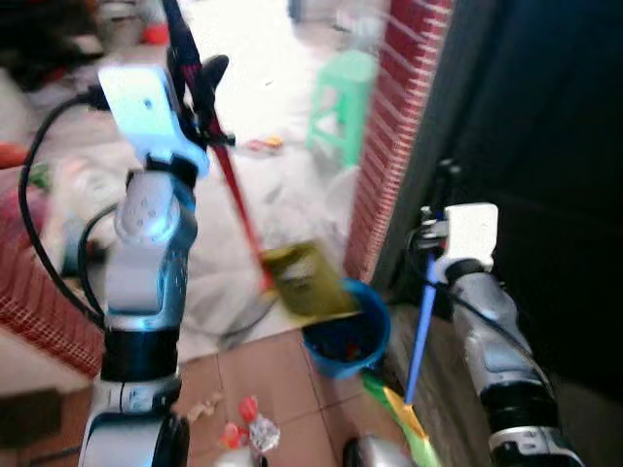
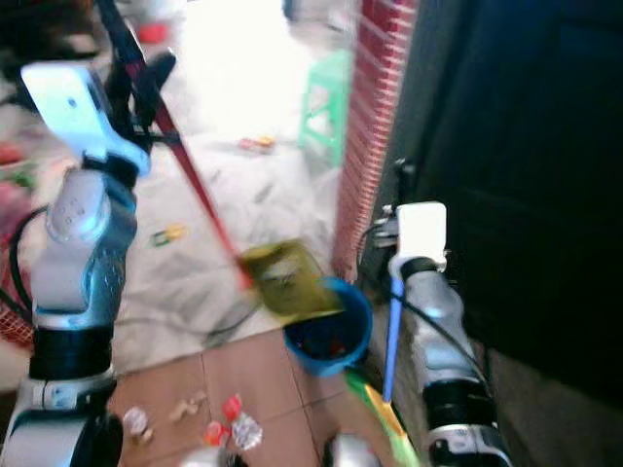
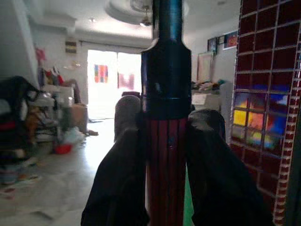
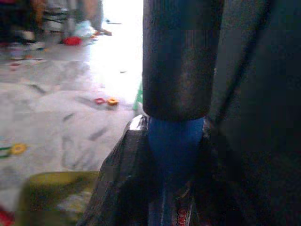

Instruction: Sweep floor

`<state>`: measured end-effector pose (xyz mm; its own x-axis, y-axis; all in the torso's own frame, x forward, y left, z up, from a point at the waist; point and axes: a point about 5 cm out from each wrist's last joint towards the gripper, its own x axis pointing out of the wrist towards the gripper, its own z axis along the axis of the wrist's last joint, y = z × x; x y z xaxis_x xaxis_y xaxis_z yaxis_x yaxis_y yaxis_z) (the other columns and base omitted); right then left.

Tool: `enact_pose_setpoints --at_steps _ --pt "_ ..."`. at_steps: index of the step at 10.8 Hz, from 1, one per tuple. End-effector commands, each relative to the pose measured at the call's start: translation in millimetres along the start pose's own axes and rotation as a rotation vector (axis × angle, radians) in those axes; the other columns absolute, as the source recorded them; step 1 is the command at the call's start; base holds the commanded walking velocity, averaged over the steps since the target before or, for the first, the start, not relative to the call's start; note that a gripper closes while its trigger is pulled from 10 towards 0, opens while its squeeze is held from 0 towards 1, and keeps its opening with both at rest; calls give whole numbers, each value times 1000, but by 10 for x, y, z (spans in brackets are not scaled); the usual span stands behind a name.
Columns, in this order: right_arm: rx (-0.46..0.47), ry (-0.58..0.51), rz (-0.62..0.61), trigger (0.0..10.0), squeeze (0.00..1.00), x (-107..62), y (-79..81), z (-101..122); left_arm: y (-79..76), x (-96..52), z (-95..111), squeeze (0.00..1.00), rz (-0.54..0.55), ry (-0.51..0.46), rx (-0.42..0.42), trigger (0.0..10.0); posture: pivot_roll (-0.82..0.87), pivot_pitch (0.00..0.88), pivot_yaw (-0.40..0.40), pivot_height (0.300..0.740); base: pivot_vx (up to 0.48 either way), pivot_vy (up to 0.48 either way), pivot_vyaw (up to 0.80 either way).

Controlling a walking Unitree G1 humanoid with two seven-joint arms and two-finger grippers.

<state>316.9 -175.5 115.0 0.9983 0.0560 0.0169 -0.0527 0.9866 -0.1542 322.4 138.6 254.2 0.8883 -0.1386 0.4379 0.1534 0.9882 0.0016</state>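
Your left tool (image 1: 200, 92) grips the red dustpan handle (image 1: 238, 204), tipping the pan (image 1: 310, 280) over the blue bin (image 1: 350, 339); right tool (image 1: 440, 209) clamps the broom (image 1: 421, 326); floor litter (image 1: 243, 423) remains.

I can't read any text, labels or numbers here. There are red marks low on the blue handle (image 4: 175, 141) in the right wrist view, but they're too blurred to make out.
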Motion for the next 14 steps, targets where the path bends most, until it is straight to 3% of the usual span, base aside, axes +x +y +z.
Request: enact_pose_setpoints --at_steps 1,2,3,5,7,10,12,14 --pt "-9 -46 -2 10000 0 29 -16 111 -125 6 33 0 -77 -36 59 10000 -81 17 29 740 0 0 0" --pt "-9 -44 -2 10000 0 27 -18 106 -184 4 20 0 -118 -36 80 10000 -81 18 30 740 0 0 0" --pt "-9 -43 -2 10000 0 26 -18 100 -367 -13 24 0 -251 -61 169 10000 -80 17 29 740 0 0 0" --pt "-9 -45 -2 10000 0 33 -1 103 -524 -72 -24 0 -332 -84 267 10000 -78 18 29 740 0 0 0" --pt "-11 -45 0 10000 0 36 8 104 -702 -144 -57 0 -404 -99 245 10000 -76 19 27 740 0 0 0" --pt "-11 -46 2 10000 0 50 21 102 -897 -177 65 0 -502 -184 231 10000 -70 17 27 740 0 0 0" --pt "-6 -47 6 10000 0 66 57 106 -1133 -270 172 0 -692 -283 307 10000 -67 18 28 740 0 0 0" --pt "-6 -50 5 10000 0 83 63 111 -1254 -328 202 0 -844 -303 385 10000 -67 24 31 740 0 0 0"
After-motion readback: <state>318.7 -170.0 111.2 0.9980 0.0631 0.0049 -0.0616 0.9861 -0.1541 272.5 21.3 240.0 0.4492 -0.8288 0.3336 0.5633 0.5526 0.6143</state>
